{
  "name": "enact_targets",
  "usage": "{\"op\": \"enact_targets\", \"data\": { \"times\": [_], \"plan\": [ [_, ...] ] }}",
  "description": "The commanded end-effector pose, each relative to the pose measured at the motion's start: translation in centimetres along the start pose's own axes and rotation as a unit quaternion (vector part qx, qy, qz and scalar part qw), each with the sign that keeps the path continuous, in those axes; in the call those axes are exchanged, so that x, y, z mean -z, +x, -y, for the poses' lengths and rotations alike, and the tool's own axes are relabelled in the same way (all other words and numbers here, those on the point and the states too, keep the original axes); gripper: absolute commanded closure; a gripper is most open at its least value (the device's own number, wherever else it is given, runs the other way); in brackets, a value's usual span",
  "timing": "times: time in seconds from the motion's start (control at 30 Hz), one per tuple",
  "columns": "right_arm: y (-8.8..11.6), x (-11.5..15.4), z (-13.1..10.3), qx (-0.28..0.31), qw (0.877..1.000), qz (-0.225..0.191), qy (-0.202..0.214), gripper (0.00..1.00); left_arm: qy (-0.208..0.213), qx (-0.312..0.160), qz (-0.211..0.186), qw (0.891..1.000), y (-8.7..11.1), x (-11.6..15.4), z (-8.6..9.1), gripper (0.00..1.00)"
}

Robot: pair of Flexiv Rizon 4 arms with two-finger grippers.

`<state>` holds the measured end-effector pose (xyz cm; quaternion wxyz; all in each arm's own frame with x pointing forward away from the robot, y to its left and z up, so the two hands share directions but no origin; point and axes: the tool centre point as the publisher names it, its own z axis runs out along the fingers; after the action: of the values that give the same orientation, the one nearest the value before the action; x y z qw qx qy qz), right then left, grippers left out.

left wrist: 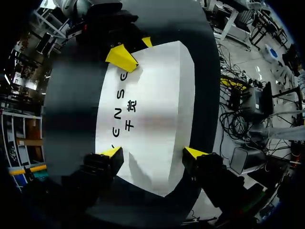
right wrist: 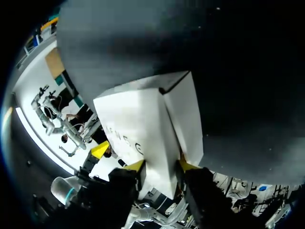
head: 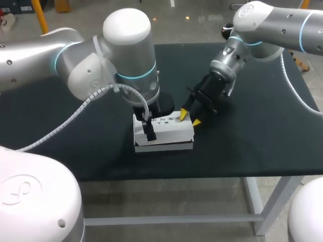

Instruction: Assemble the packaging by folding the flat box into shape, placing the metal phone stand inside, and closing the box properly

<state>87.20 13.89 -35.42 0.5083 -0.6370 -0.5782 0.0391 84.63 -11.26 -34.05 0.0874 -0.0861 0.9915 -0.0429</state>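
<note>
Status: white box [head: 169, 132] is erected, lower centre of the head view, on the near half of the black table [head: 262, 126]; top panel looks down. Over its left end the left gripper [left wrist: 153, 153] straddles it from above, fingers spread wide, one tip on each long side, clamping it. Slightly farther back, at the right end, the right gripper [head: 190, 118] is partly open, pinching that end's panel. No metal phone stand in view, so can't tell if it's inside. Reads as late stage: folding done, end flap probably left to seat. A dark seam shows at one corner in the right wrist view.
</note>
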Motion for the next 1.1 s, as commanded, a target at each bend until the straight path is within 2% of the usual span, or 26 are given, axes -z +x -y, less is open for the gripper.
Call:
{"op": "enact_targets", "data": {
  "times": [0.03, 0.23, 0.43, 0.47, 0.63, 0.77, 0.97, 1.1],
  "plan": [
    [0.1, -0.1, 0.0, 0.0, 1.0, 0.0, 0.0, 0.55, -0.005, -0.002, 0.018, 1.0, 0.3, -0.4, 0.2, 0.15],
    [0.1, -0.1, 0.0, 0.0, 1.0, 0.0, 0.0, 0.55, -0.008, 0.002, 0.038, 0.999, -0.1, -0.6, 0.6, 0.18],
    [0.1, -0.1, 0.0, 0.0, 1.0, 0.0, 0.0, 0.55, -0.01, 0.0, 0.052, 0.999, -0.4, -0.7, 1.0, 0.33],
    [0.1, -0.1, 0.0, 0.0, 1.0, 0.0, 0.0, 0.55, -0.007, -0.002, 0.058, 0.998, -0.4, -0.7, 1.0, 0.38],
    [0.1, -0.1, 0.0, 0.0, 1.0, 0.0, 0.0, 0.55, 0.009, -0.01, 0.088, 0.996, -0.5, -0.9, 1.0, 0.39],
    [0.1, -0.1, 0.0, 0.0, 1.0, 0.0, 0.0, 0.55, 0.016, -0.013, 0.096, 0.995, -0.5, -1.1, 0.9, 0.51],
    [0.1, -0.1, 0.0, 0.0, 1.0, 0.0, 0.0, 0.55, 0.016, -0.022, 0.113, 0.993, -0.2, -1.3, 0.9, 0.57],
    [0.1, -0.1, 0.0, 0.0, 1.0, 0.0, 0.0, 0.55, 0.013, -0.03, 0.13, 0.991, -0.1, -1.6, 0.8, 0.56]
  ]
}}
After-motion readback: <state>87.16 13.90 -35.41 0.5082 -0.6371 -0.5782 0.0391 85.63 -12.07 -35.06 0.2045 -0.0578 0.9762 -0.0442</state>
